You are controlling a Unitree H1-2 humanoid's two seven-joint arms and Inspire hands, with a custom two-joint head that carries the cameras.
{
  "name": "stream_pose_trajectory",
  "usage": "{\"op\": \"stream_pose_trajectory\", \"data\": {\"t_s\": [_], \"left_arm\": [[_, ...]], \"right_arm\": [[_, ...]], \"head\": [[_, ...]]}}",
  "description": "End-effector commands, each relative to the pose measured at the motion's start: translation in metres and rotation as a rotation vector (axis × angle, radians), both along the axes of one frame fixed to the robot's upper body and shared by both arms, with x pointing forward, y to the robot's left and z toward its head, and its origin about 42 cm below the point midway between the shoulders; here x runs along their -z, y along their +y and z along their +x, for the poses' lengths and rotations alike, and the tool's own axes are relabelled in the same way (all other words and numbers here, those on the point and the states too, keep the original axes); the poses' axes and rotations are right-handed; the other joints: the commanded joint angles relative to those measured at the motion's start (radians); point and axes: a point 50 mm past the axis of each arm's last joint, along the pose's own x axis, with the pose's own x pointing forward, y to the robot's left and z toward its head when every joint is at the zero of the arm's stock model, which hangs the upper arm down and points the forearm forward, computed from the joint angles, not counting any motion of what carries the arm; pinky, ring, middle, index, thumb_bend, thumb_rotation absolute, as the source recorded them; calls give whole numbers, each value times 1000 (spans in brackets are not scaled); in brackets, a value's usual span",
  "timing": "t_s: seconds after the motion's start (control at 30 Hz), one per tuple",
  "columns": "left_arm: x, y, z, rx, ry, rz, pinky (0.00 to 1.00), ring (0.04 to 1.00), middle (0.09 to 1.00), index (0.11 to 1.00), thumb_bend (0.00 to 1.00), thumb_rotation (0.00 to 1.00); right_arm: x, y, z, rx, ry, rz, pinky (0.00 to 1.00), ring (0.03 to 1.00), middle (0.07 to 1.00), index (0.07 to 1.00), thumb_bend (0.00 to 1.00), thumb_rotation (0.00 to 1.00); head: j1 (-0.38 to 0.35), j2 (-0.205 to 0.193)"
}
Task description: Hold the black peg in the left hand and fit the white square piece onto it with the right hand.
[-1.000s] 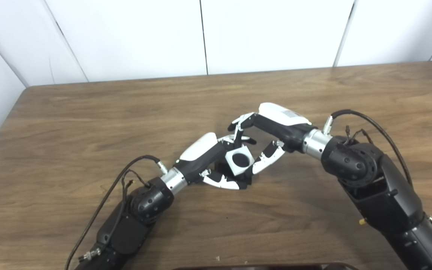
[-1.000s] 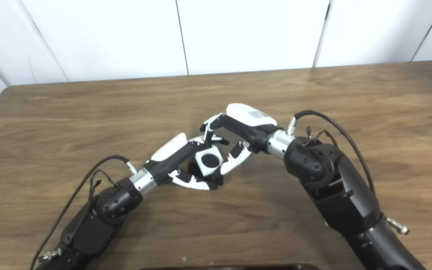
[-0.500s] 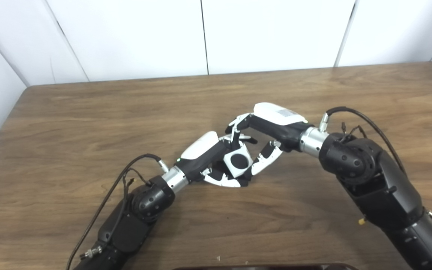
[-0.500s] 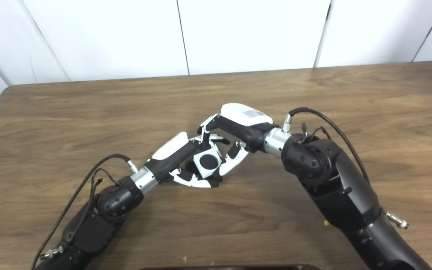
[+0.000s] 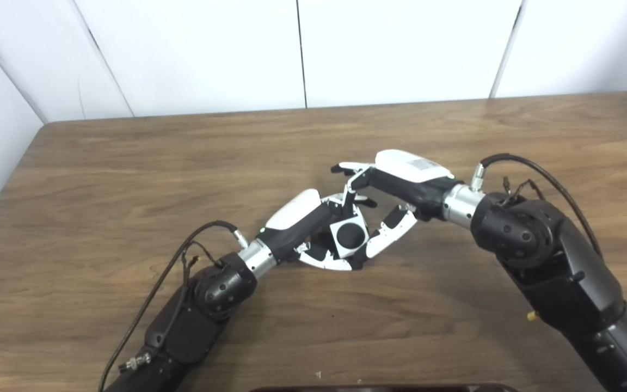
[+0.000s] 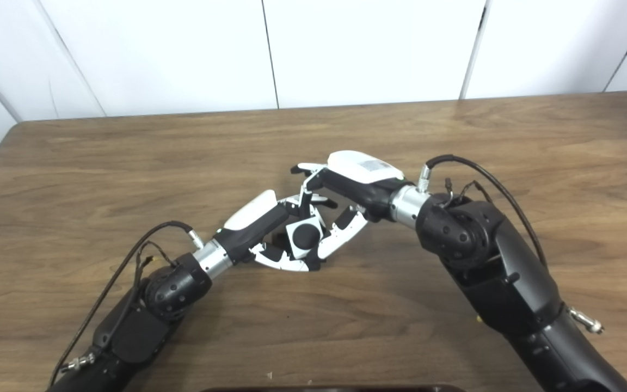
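The white square piece (image 5: 350, 236) sits in the middle of the table with a black round face filling its hole, which is the end of the black peg (image 5: 350, 234). My left hand (image 5: 313, 228) is shut around the peg from the left; the peg's body is mostly hidden by its fingers. My right hand (image 5: 387, 204) reaches in from the right. Its thumb (image 5: 387, 239) lies against the piece's right edge and one finger (image 5: 348, 197) comes down on its top. Another finger (image 5: 349, 166) sticks out straight, clear of the piece.
The brown wooden table (image 5: 128, 179) runs back to white wall panels. A dark object (image 5: 384, 389) shows at the bottom edge. Black cables loop off both wrists (image 5: 531, 174).
One finger of my right hand has lifted and straightened away from the piece. The camera has shifted slightly; both hands and the piece stay together at the same spot.
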Motion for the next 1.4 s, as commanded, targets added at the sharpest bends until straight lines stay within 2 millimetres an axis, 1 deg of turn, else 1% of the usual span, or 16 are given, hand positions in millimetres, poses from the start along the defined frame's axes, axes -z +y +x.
{"op": "stream_pose_trajectory", "data": {"t_s": [0.0, 0.2, 0.37, 0.47, 0.53, 0.63, 0.73, 0.87, 1.0, 1.07, 1.1, 1.2, 1.37], "left_arm": [[42, 20, -13, -25, 157, 193, 767, 889, 857, 495, 521, 75], [43, 20, -14, -25, 162, 193, 770, 883, 855, 495, 521, 75], [43, 20, -16, -29, 170, 191, 765, 886, 854, 494, 521, 74], [44, 20, -16, -28, 168, 189, 763, 885, 852, 494, 521, 75], [45, 20, -16, -27, 170, 193, 772, 888, 854, 494, 521, 75], [45, 20, -16, -26, 172, 195, 777, 889, 856, 496, 521, 76], [46, 21, -16, -29, 171, 195, 768, 888, 855, 496, 520, 76], [46, 22, -16, -28, 170, 199, 763, 888, 857, 496, 520, 78], [46, 23, -15, -26, 169, 194, 765, 885, 855, 496, 520, 79], [46, 24, -15, -28, 171, 193, 766, 884, 853, 496, 520, 79], [46, 24, -15, -29, 172, 194, 769, 885, 853, 496, 520, 78], [45, 24, -15, -27, 170, 195, 772, 887, 855, 497, 520, 79], [45, 24, -16, -30, 171, 193, 769, 885, 855, 496, 520, 78]], "right_arm": [[-11, -7, 2, 8, -39, -8, 871, 915, 933, 878, 947, 377], [-12, -11, 2, 18, -45, 4, 870, 917, 931, 885, 923, 368], [-17, -17, 2, 44, -48, 21, 904, 935, 941, 897, 908, 364], [-24, -25, 4, 70, -72, 61, 871, 929, 945, 913, 909, 373], [-28, -32, 7, 92, -97, 106, 810, 901, 936, 919, 920, 375], [-30, -39, 9, 120, -110, 153, 765, 889, 930, 924, 917, 385], [-29, -50, 10, 147, -117, 199, 757, 890, 924, 919, 923, 399], [-29, -58, 6, 170, -121, 226, 720, 882, 925, 921, 921, 399], [-36, -74, -3, 226, -136, 263, 685, 857, 907, 920, 904, 340], [-40, -80, -5, 251, -149, 279, 678, 847, 896, 918, 898, 323], [-41, -83, -6, 259, -158, 280, 686, 847, 893, 917, 891, 329], [-41, -87, -7, 271, -171, 285, 700, 858, 897, 915, 883, 338], [-35, -88, -10, 286, -153, 315, 678, 828, 874, 902, 891, 308]], "head": [[1, 3], [4, 4], [2, 7], [2, 7], [-2, 8], [-1, 9], [-2, 8], [-4, 8], [-8, 7], [-13, 7], [-13, 7], [-14, 8], [-15, 8]]}}
